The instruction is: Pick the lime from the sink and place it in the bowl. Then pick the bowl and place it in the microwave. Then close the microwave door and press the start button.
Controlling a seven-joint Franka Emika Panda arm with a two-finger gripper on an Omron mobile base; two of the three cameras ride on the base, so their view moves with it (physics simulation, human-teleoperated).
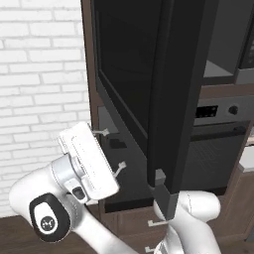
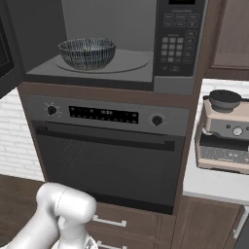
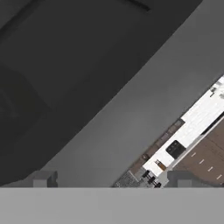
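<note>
You see the bowl [image 2: 87,52] in the upper left of the right base frame, sitting upright on the round plate inside the microwave [image 2: 112,44]; whether the lime lies in it you cannot tell. The microwave door [image 1: 149,84] stands swung out, filling the upper middle of the left base frame. Your claw [image 1: 112,151] sits left of centre there, just beside the door's lower edge, its 2 fingers spread wide and grasping nothing. Below the microwave is the grey oven [image 2: 109,155], and a coffee machine [image 2: 224,131] stands on the desk [image 2: 209,187] at right.
</note>
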